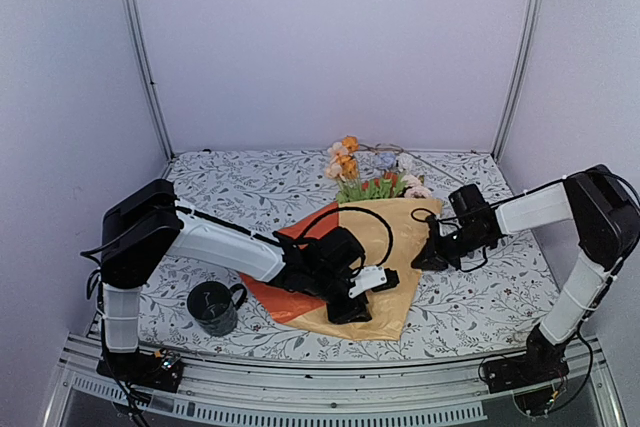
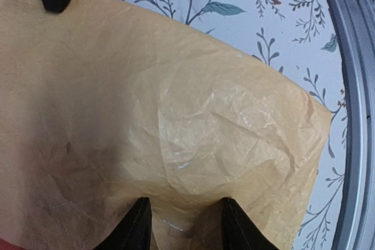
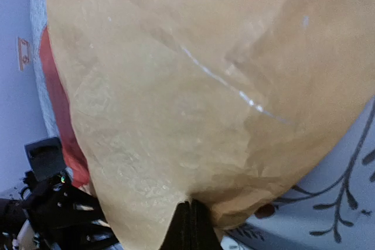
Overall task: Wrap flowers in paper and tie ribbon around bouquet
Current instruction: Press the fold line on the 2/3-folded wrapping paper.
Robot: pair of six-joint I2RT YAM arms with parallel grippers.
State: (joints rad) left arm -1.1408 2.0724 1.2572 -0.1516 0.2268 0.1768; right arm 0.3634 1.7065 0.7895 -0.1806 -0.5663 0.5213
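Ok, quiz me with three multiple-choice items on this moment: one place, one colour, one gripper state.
1. Where is the dark mug?
A. near left of the table
B. far right corner
C. on the paper

2. Which colour is the underside of the mustard-yellow wrapping paper showing at its left edge?
A. blue
B. orange-red
C. white

3. The right gripper is:
A. wide open
B. off camera
C. shut on the paper

A: mug stands beside the left arm.
B: orange-red flap shows.
C: fingers meet at the paper's edge.

pale lilac walls (image 1: 330, 47), leafy-print tablecloth (image 1: 250, 182), metal frame posts (image 1: 140, 47)
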